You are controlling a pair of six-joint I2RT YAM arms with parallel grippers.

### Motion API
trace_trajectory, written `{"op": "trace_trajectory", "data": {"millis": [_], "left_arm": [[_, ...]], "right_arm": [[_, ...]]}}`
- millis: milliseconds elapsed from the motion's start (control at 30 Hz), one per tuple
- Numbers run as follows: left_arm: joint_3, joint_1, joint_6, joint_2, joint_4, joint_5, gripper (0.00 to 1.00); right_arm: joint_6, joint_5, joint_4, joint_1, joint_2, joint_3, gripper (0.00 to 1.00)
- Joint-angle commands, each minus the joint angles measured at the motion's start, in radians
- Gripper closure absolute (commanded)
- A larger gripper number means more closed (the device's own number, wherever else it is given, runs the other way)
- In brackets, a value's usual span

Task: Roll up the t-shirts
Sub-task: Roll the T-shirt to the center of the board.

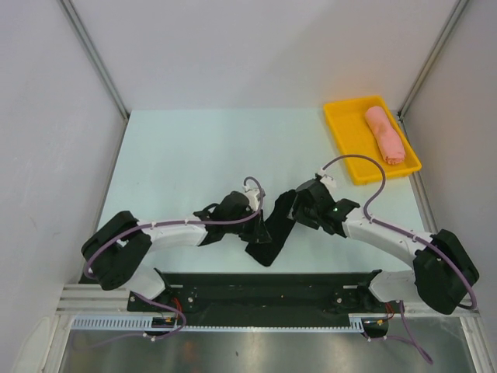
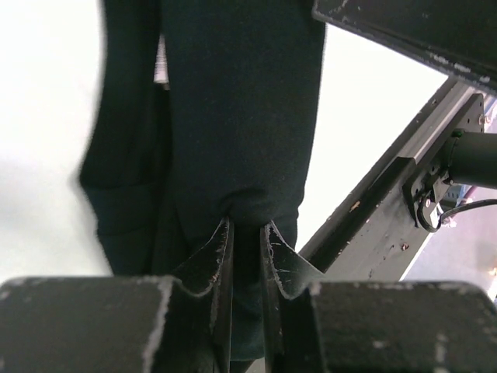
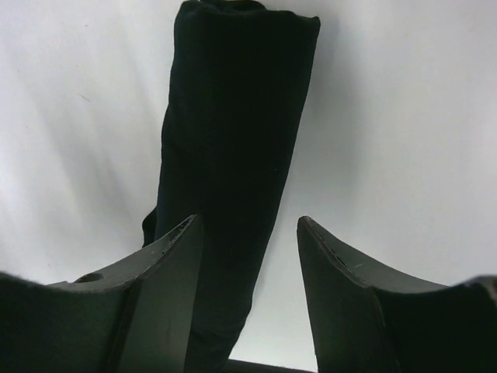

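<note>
Tee of black cloth (image 1: 273, 230) forms a long strip mid-frame, slanting upper right to lower left; left gripper (image 2: 248, 225) pinches it, right gripper (image 3: 247, 220) straddles it, jaws apart.

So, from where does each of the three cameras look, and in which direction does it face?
Top external: above and behind the arms, looking down at the table; left arm and right arm show whole.
Left wrist: on the left arm, looking along the left pincer, shut on the black t-shirt; its two fingers show.
Right wrist: on the right arm, looking past the open right pincer, both fingers showing, at that shirt.
Shared: all three views show the black t-shirt.
</note>
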Motion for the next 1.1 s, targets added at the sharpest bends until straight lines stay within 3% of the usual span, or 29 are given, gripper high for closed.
{"op": "trace_trajectory", "data": {"millis": [0, 133, 467, 700, 833, 1067], "left_arm": [[-0.014, 0.059, 0.028, -0.008, -0.045, -0.012, 0.91], [0.001, 0.09, 0.045, 0.006, -0.068, -0.012, 0.92], [0.063, 0.142, 0.08, 0.059, -0.108, 0.001, 0.93], [0.09, 0.163, 0.1, 0.085, -0.163, -0.018, 0.94], [0.101, 0.174, 0.117, 0.099, -0.185, -0.035, 0.94], [0.106, 0.191, 0.129, 0.13, -0.183, -0.032, 0.95]], "right_arm": [[-0.031, -0.002, 0.091, 0.008, 0.027, 0.027, 0.42], [-0.037, 0.003, 0.086, 0.019, 0.037, 0.035, 0.4], [-0.039, 0.142, 0.168, 0.079, -0.043, -0.04, 0.23], [-0.045, 0.072, 0.259, 0.08, -0.065, -0.102, 0.24], [-0.025, 0.07, 0.405, 0.082, -0.095, -0.172, 0.24], [-0.014, 0.061, 0.526, 0.082, -0.02, -0.198, 0.22]]}}
